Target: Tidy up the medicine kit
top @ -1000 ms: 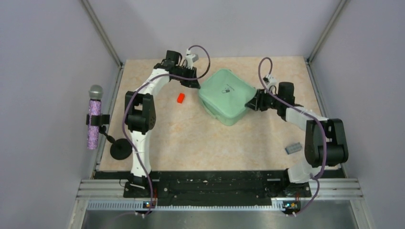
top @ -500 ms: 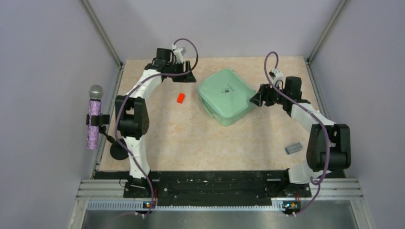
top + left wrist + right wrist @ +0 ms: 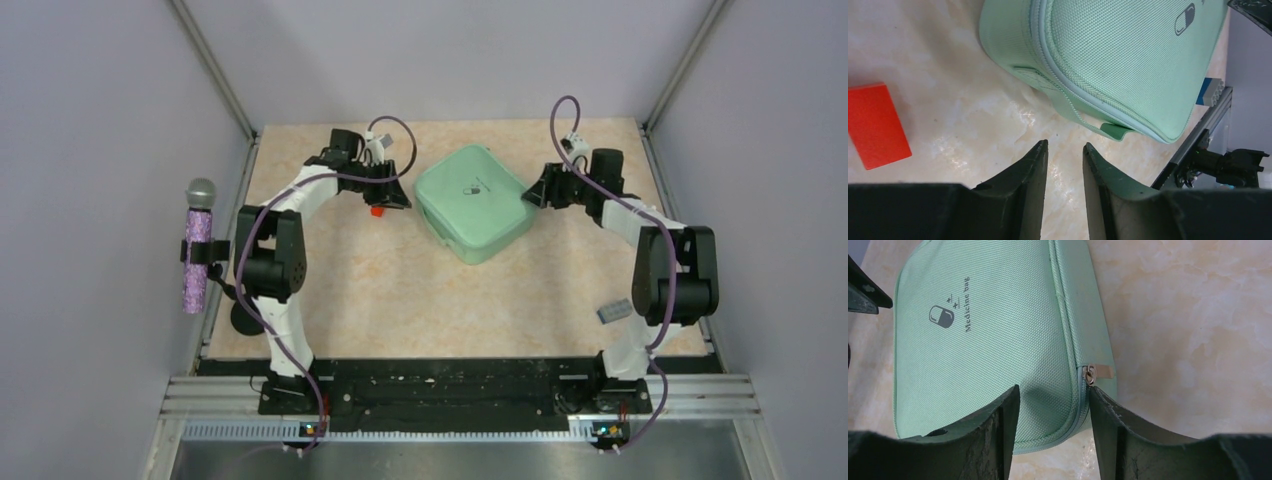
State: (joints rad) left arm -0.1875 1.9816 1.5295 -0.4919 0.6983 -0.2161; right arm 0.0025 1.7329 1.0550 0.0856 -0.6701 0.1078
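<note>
Where the medicine kit (image 3: 472, 203), a mint-green woven case closed by a zip, rests flat on the far middle of the table (image 3: 400, 290), it is turned diamond-wise, one corner toward each arm. It is near enough square that no long axis can be named. The left gripper (image 3: 1064, 145) stands open and empty, with only bare tabletop showing in the narrow gap between its jaws. The kit lies ahead of it and to its right, close but apart, its nearest part a small fabric tab (image 3: 1115, 131) on the side wall. An orange block (image 3: 877, 125) lies on the table to the gripper's other side, untouched. The right gripper (image 3: 1053, 392) is also parted and holds nothing. It is poised over the kit's right corner, so that the lid and zip seam fill the space between its jaws; whether either finger touches the fabric cannot be told. The zip pull (image 3: 1095, 373) sits on that corner's edge, just ahead of one fingertip. Judged from this layout, the kit is yet to be unzipped, and that move turns on the pull, which the right arm is much better placed to reach.
</note>
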